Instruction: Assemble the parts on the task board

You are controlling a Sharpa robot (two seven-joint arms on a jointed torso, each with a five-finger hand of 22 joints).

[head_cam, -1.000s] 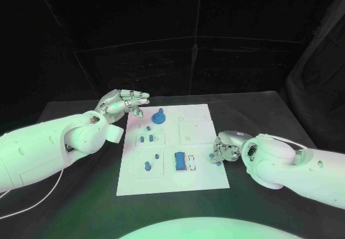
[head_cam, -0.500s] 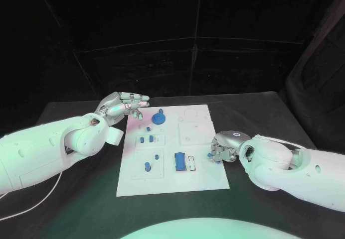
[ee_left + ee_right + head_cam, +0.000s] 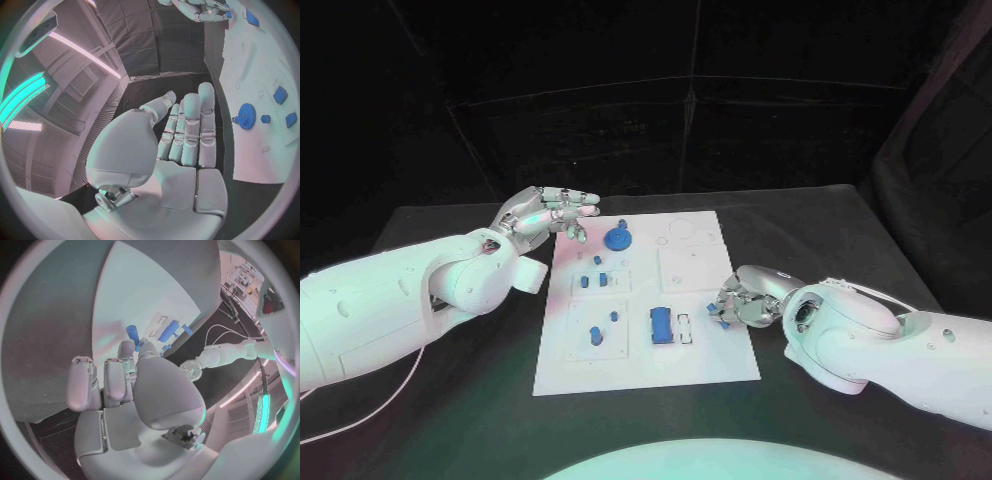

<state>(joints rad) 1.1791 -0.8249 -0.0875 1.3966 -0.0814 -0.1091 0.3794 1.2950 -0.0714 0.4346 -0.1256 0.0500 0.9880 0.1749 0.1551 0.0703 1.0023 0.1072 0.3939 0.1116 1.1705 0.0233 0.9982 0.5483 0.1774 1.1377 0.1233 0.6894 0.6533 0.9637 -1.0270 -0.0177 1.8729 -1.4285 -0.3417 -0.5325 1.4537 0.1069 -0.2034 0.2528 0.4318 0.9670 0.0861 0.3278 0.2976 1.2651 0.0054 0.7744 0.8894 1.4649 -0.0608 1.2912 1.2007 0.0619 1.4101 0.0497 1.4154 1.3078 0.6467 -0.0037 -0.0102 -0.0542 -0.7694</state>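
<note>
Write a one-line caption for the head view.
Left hand hovers open by the task board; right hand pinches a blue part at its right edge.

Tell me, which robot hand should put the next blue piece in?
Probably the right hand. It already pinches a small blue part at the right edge of the task board, beside the blue block. The left hand holds nothing and hovers at the far left corner.

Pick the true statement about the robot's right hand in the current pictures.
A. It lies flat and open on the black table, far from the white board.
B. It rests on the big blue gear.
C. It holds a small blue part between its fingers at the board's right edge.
C: the right hand pinches a small blue part at the right edge of the white board, its fingers closed around the piece.
</note>
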